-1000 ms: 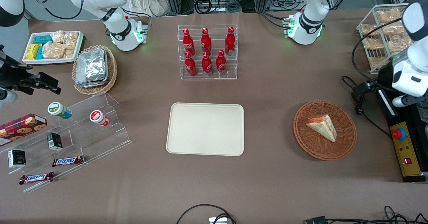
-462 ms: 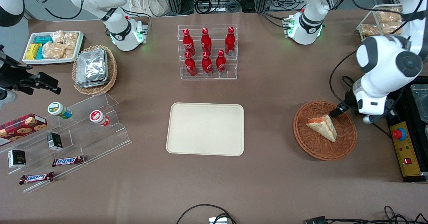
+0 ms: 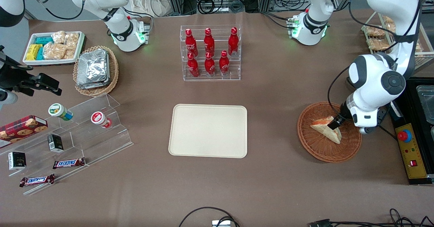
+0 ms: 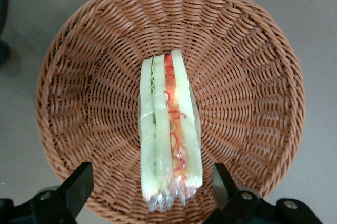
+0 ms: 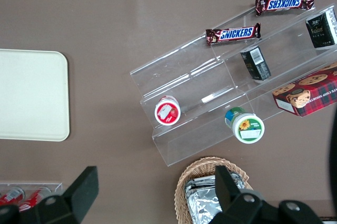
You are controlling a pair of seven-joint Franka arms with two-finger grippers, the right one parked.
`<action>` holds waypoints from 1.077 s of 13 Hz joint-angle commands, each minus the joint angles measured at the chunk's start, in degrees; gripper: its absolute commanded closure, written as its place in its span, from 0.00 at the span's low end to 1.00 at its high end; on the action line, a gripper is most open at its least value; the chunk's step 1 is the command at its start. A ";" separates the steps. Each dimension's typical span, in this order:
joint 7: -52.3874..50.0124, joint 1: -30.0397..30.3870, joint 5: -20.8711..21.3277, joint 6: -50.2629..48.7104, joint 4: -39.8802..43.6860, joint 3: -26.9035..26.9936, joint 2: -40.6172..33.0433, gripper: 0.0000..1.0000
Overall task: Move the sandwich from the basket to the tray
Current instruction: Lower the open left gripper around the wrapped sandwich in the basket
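Gripper poised over the sandwich in the basket

The gripper hung low above the wrapped sandwich, jaws spread wide to either side of it, holding nothing. The sandwich lay in the middle of the wicker basket, well apart from the bare tray on the brown counter. It looked light, soft and easily crushed, its film wrap probably slippery; a gentle pinch across the bread faces seemed best.
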 commanded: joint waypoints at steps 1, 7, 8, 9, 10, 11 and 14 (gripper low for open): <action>-1.86 -0.58 -0.69 2.02 0.22 -0.21 1.96 0.00; -6.24 -0.58 -0.87 7.03 0.40 -1.70 5.48 0.12; -7.13 -0.58 -0.87 7.03 0.57 -1.71 5.39 0.31; -7.22 -0.49 -0.87 7.03 0.66 -1.71 5.30 0.52; -7.22 -0.49 -0.78 7.03 0.75 -1.71 5.39 0.71; -7.14 -0.49 -0.69 7.03 0.75 -1.71 5.39 0.83; -6.79 -0.32 -0.51 6.51 1.27 -1.79 4.25 1.00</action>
